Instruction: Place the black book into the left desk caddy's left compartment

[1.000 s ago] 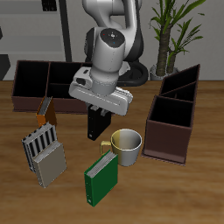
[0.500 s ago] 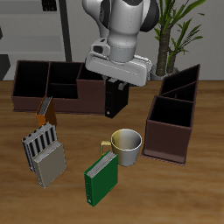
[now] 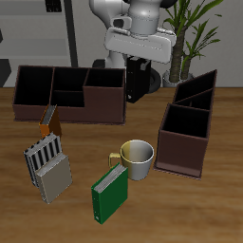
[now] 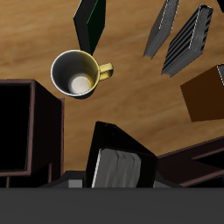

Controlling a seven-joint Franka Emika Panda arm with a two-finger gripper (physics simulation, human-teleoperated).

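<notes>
Black book (image 3: 137, 84) clamped in pincer (image 3: 139, 68), raised above table (image 3: 190, 204)

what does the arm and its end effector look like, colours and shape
The arm is glossy white with rounded, bulbous segments and dark grey bands at the joints. The end effector has a wide, boxy white body with darker fingers below it. No cables or markings can be made out.
</notes>
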